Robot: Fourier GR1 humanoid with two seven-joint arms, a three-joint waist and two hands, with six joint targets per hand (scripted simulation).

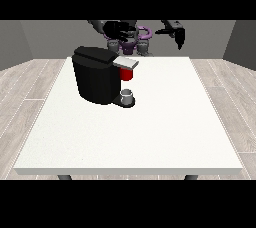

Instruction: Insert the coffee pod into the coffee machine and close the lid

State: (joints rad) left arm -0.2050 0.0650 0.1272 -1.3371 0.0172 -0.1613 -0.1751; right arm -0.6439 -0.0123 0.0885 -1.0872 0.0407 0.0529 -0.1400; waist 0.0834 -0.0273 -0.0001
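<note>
A black coffee machine [95, 75] stands on the white table [150, 132], left of the middle. Its grey lid [125, 62] lies nearly flat over the brewing head. A red part [127, 74] shows just under the lid. Whether it is the coffee pod I cannot tell. A grey cup [127, 93] sits on the machine's base. The hand at the view's left [119, 30] hovers above and behind the machine, apart from it, fingers spread. The hand at the view's right [176, 32] hangs over the table's far edge with straight fingers pointing down, holding nothing.
The table's far edge runs just behind the machine, with the robot's torso [131, 42] beyond it. White tabletop stretches to the right of the machine and towards the camera. A wooden floor [30, 87] surrounds the table.
</note>
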